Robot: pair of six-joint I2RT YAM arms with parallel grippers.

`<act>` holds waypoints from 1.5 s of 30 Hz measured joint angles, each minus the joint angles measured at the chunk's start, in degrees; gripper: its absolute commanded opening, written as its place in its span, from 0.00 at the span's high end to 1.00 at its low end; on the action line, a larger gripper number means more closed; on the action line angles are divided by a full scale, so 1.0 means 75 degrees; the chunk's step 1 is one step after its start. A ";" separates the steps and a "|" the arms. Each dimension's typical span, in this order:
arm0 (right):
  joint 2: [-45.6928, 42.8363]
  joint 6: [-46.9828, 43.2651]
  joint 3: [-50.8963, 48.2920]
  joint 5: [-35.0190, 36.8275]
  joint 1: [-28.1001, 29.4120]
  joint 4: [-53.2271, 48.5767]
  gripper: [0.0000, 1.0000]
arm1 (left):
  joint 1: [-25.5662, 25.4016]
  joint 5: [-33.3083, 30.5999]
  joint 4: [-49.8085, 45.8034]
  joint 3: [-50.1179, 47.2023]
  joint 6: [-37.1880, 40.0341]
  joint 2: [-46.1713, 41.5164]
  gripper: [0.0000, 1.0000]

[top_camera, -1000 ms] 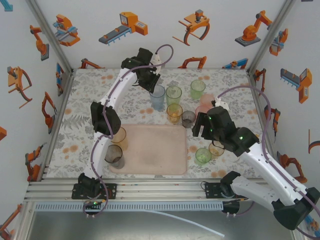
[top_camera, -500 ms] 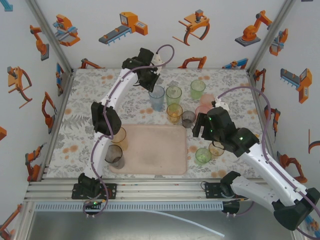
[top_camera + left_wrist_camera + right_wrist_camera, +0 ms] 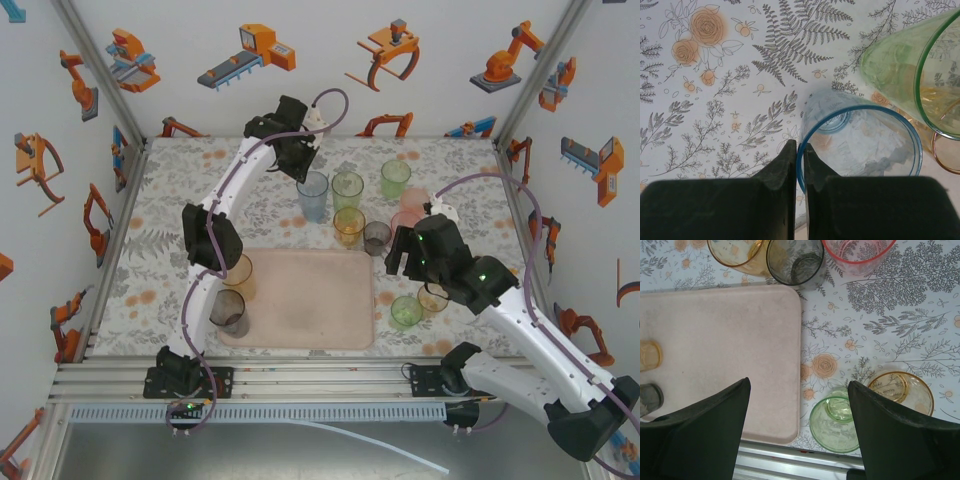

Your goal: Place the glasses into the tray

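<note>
My left pincer [image 3: 800, 148] grips the rim of the upright blue glass [image 3: 865, 147], one finger inside, and the tray [image 3: 300, 300] lies back toward my base.

Slim white shells and chunky black joint housings on the left arm [image 3: 228, 180] and right arm [image 3: 535, 340], thin mauve cables [image 3: 333, 97] looped alongside, tiny green lights [image 3: 482, 268], black base blocks [image 3: 180, 375], matte black wedge-fingered left end effector [image 3: 799, 150] and right end effector [image 3: 799, 387]
</note>
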 measured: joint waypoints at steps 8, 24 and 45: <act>0.0035 0.0003 0.0000 0.0000 0.0000 0.0003 0.29 | 0.0000 -0.0009 0.0000 0.0000 0.0003 -0.0006 0.93; 0.0303 0.0000 0.0000 -0.0009 0.0000 0.0035 0.29 | 0.0300 0.0026 -0.0134 -0.0175 0.0026 -0.0740 0.94; 0.0790 -0.0006 0.0187 -0.0248 0.0000 0.0251 0.30 | 0.1475 0.0632 -0.0644 -0.3698 0.0122 -0.4039 0.96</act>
